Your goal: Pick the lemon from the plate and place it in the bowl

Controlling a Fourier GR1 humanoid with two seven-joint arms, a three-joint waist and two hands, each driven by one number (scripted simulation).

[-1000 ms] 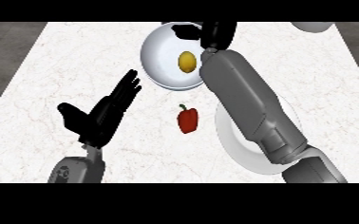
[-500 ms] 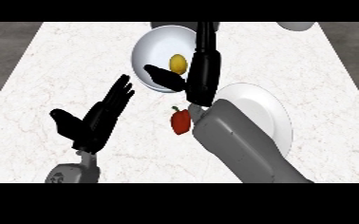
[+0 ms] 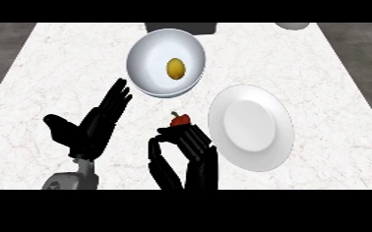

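- Lemon [image 3: 176, 68] is the task's thing: it lies in the white bowl [image 3: 156, 44] at about twelve o'clock, far from the nearer objects, touched by neither hand.
- Nearest, at about six o'clock, the right hand [image 3: 190, 158] comes up from the lower edge. Its fingers [image 3: 193, 138] are bent forward and its thumb [image 3: 161, 162] stands apart from them; the gap between them holds nothing. The fingertips reach up to a small red pepper [image 3: 180, 120], which shows just above them. Whether they touch it cannot be told.
- At about eight o'clock, the left hand [image 3: 88, 130] rests over the worktop [image 3: 65, 64]. Its fingers [image 3: 115, 101] are straight and close together, slanting up toward one o'clock, the thumb spread to the side. It holds nothing.
- At about four o'clock, just beside the pepper and the right hand, lies a white plate [image 3: 251, 127] with nothing on it.
- Beyond the bowl, at the far edge, a dark object [image 3: 180, 27] shows partly behind the bowl's rim.
- At about one o'clock, at the far right edge, a pale rounded object [image 3: 292, 25] is cut off by the frame.
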